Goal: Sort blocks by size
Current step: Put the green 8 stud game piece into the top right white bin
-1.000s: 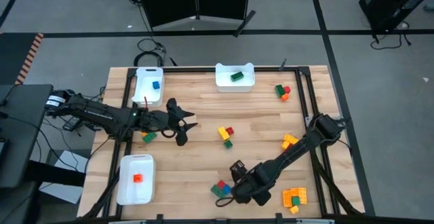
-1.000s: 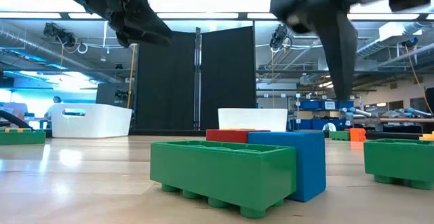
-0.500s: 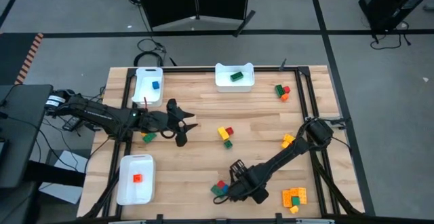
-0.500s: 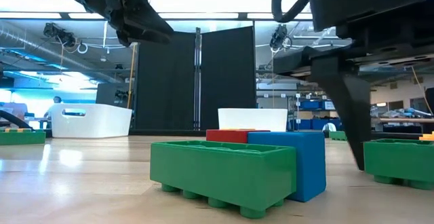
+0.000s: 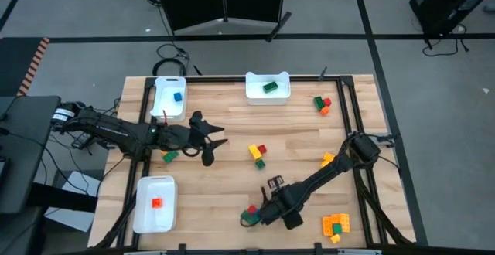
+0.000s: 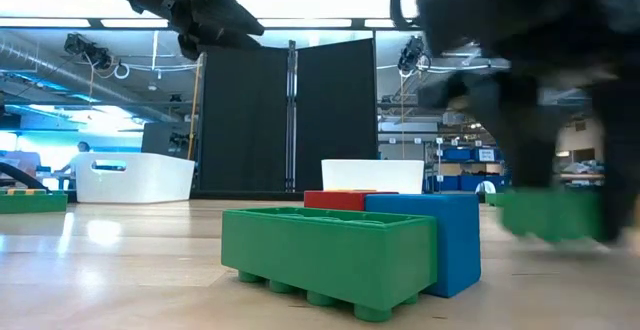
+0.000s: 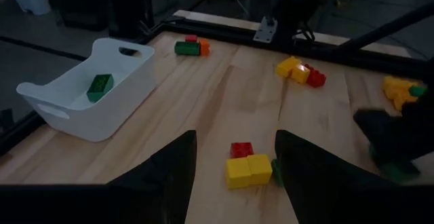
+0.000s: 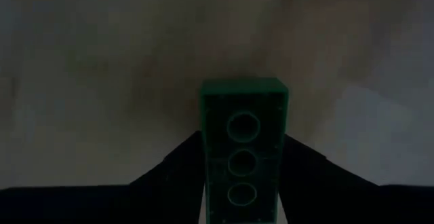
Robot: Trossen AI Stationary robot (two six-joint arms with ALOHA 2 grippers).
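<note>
**Right wrist view: green brick between the fingers**

Right wrist view showed a green brick (image 8: 244,149) lying lengthwise between the right gripper's (image 8: 244,183) fingers, underside sockets facing the camera. Fingers stood narrow, pressed on its long sides. Brick judged light, rigid, slick plastic; flat long walls suit the grip best. High view placed the right gripper (image 5: 259,212) at the table's (image 5: 232,124) near edge. Left gripper (image 5: 219,141) hovered mid-table, half-open, empty.

Mixed-colour blocks (image 5: 257,154) scattered, green block (image 8: 244,153) between claw fingers
</note>
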